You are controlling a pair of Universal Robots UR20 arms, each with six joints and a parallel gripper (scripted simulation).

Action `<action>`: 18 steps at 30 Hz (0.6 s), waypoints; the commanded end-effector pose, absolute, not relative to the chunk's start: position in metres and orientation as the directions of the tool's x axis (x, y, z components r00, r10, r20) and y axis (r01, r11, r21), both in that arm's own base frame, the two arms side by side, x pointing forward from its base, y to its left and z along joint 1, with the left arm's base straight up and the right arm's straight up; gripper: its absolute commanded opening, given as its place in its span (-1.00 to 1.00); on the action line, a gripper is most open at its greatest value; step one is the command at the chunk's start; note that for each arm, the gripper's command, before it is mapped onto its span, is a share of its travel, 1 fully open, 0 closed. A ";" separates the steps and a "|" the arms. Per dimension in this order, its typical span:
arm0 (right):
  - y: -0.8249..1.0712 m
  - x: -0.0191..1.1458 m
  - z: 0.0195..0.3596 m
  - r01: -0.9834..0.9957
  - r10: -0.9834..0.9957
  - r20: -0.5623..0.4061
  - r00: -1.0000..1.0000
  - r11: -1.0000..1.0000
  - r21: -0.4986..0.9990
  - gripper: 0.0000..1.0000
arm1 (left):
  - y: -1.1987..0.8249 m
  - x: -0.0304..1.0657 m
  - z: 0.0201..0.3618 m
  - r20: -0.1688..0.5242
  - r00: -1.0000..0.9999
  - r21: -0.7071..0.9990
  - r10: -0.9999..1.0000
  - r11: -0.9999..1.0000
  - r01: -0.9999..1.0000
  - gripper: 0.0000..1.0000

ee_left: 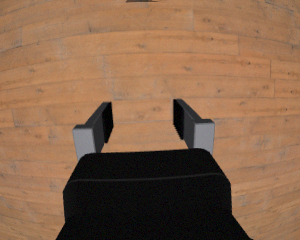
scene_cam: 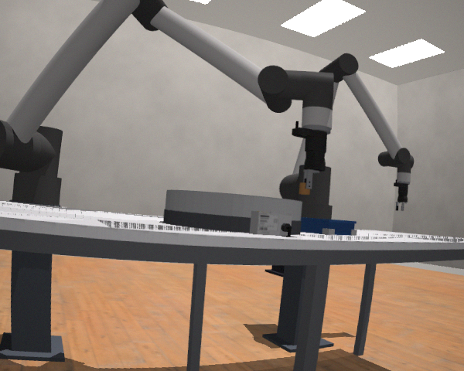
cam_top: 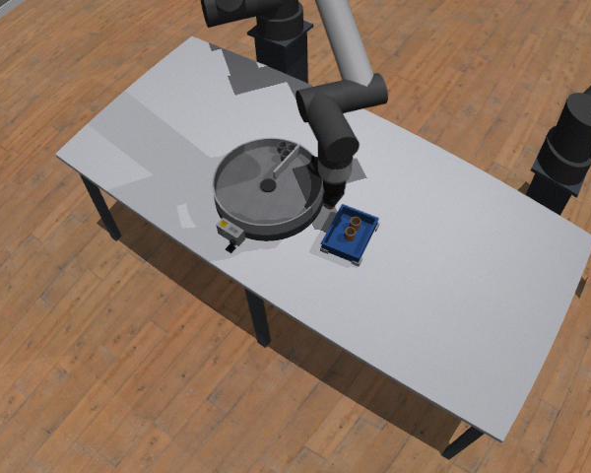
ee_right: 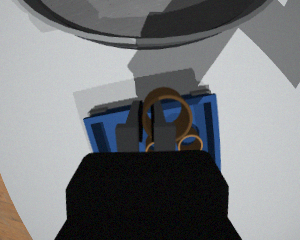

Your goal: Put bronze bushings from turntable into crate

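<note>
Hanging just beside the crate (cam_top: 339,254) (scene_cam: 328,225) (ee_right: 216,130), the right gripper (cam_top: 331,204) (scene_cam: 306,185) (ee_right: 146,113) is nearly closed, pinching one wall of a bronze bushing (cam_top: 329,206) (scene_cam: 304,188) (ee_right: 189,120), one finger inside the bore. Probably gripped that way to squeeze past neighbours. Two placed bushings (cam_top: 350,236) (ee_right: 202,145) are in the crate, roughly midway between the worktop's (cam_top: 438,305) (scene_cam: 224,243) (ee_right: 40,100) long edges. Guides at its corners presumably stop sliding. Steel bushings (cam_top: 285,155) sit by the turntable's (cam_top: 268,232) (scene_cam: 232,203) (ee_right: 140,42) divider (cam_top: 286,162). Left gripper (scene_cam: 399,205) (ee_left: 143,120): wide open, holding nothing, beyond the worktop's edge.
</note>
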State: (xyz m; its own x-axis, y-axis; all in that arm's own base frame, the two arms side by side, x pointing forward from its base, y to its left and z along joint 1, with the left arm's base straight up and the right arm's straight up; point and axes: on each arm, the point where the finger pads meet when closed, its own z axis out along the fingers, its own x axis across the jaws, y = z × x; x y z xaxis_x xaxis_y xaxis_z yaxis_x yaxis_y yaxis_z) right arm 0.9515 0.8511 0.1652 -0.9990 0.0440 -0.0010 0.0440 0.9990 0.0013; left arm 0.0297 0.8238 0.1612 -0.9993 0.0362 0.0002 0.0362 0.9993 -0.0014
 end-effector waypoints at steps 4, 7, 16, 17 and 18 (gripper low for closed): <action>0.900 0.980 0.167 0.044 0.044 -0.001 -0.999 0.999 0.001 -1.00 | 0.824 0.030 0.162 0.000 -0.999 0.000 0.036 0.999 0.036 1.00; 0.916 0.990 0.167 0.044 0.044 -0.001 -0.999 0.999 0.001 -1.00 | 0.824 0.030 0.162 0.000 -0.999 0.000 0.036 0.999 0.036 1.00; 0.943 1.004 0.167 0.044 0.044 -0.001 -0.999 0.999 0.001 -1.00 | 0.824 0.030 0.162 0.000 -0.999 0.000 0.036 0.999 0.036 1.00; 0.943 1.004 0.167 0.044 0.044 -0.001 -0.999 0.999 0.001 -1.00 | 0.824 0.030 0.162 0.000 -0.999 0.000 0.036 0.999 0.036 1.00; 0.945 1.005 0.167 0.044 0.044 -0.001 -0.999 0.999 0.001 -1.00 | 0.824 0.030 0.162 0.000 -0.999 0.000 0.036 0.999 0.036 1.00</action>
